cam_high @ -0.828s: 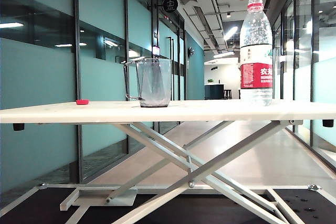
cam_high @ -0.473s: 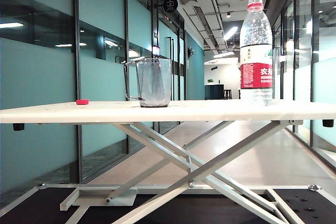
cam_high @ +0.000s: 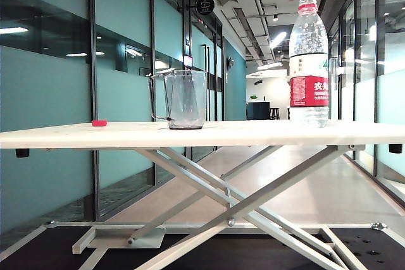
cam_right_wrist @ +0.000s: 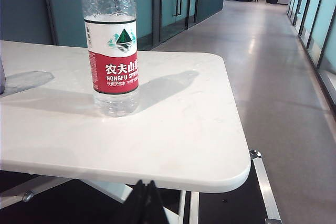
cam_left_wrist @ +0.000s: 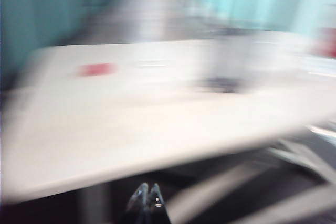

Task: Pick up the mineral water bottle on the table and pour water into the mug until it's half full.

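The mineral water bottle [cam_high: 309,61] stands upright on the right part of the white table [cam_high: 253,132], uncapped, with a red neck ring and a red-and-white label. Clear water [cam_right_wrist: 116,103] shows through it below the label. The clear glass mug [cam_high: 185,99] stands upright left of the middle, its handle on the left. Neither arm shows in the exterior view. In the right wrist view my right gripper [cam_right_wrist: 145,183] is shut and empty, below the table's near edge, short of the bottle [cam_right_wrist: 112,51]. The left wrist view is smeared; my left gripper [cam_left_wrist: 148,188] is shut, below the table edge [cam_left_wrist: 131,124], with the mug [cam_left_wrist: 228,59] a blur beyond.
A small red cap [cam_high: 99,122] lies on the table's left end, and shows as a red smear, the cap [cam_left_wrist: 96,70], in the left wrist view. White scissor legs [cam_high: 228,200] cross under the tabletop. The rounded table corner [cam_right_wrist: 231,166] is near the right gripper.
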Motion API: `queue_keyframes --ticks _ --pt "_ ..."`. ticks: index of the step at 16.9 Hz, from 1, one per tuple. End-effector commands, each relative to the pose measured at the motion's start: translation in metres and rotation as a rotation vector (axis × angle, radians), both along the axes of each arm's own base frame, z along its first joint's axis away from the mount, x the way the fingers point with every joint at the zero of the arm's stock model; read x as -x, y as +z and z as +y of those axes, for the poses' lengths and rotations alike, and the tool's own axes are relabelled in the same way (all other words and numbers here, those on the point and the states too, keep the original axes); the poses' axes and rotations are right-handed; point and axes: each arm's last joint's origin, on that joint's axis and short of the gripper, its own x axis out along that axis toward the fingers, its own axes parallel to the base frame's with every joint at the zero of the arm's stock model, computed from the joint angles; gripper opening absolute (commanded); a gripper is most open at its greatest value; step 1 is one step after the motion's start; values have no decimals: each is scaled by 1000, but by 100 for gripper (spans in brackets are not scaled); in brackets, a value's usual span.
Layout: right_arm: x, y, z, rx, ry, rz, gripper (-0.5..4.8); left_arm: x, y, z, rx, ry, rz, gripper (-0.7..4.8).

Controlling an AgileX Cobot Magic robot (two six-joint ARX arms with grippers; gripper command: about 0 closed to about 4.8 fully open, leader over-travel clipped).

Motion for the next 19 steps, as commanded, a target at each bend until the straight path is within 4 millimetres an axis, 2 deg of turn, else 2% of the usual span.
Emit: queue_keyframes --ticks 1,3,4,5,6,8,10,11,12,15,17,19 --pt "1 1 4 -5 151 -17 -8 5 2 -8 -4 -311 -13 -5" --pt "2 3 9 5 306 -38 -8 5 2 -9 -4 -346 -13 -5" --pt "3 4 10 9 346 -50 8 5 2 -9 -5 -345 -13 -5" --pt "3 6 11 11 354 -69 49 5 2 -8 -5 -343 -14 -5" --pt "3 8 12 13 356 -92 100 5 2 -8 -6 -342 -14 -5" --pt "4 14 15 -2 379 -148 281 5 2 -8 -18 -342 -25 -5" --pt "3 14 18 -9 388 -133 311 5 4 -8 -55 -341 -63 -5" --pt "1 14 19 -14 366 -130 409 5 5 -8 -61 -339 -82 -5" --pt "0 15 20 -17 359 -132 458 5 6 -8 -63 -329 -93 -5" --pt "-12 21 22 -21 343 -165 479 5 7 -8 -63 -314 -97 -5" --pt "-26 26 23 -17 293 -93 479 5 7 -8 -60 -318 -96 -5" --pt "-53 36 25 34 273 -62 479 5 7 -8 -61 -317 -95 -5"
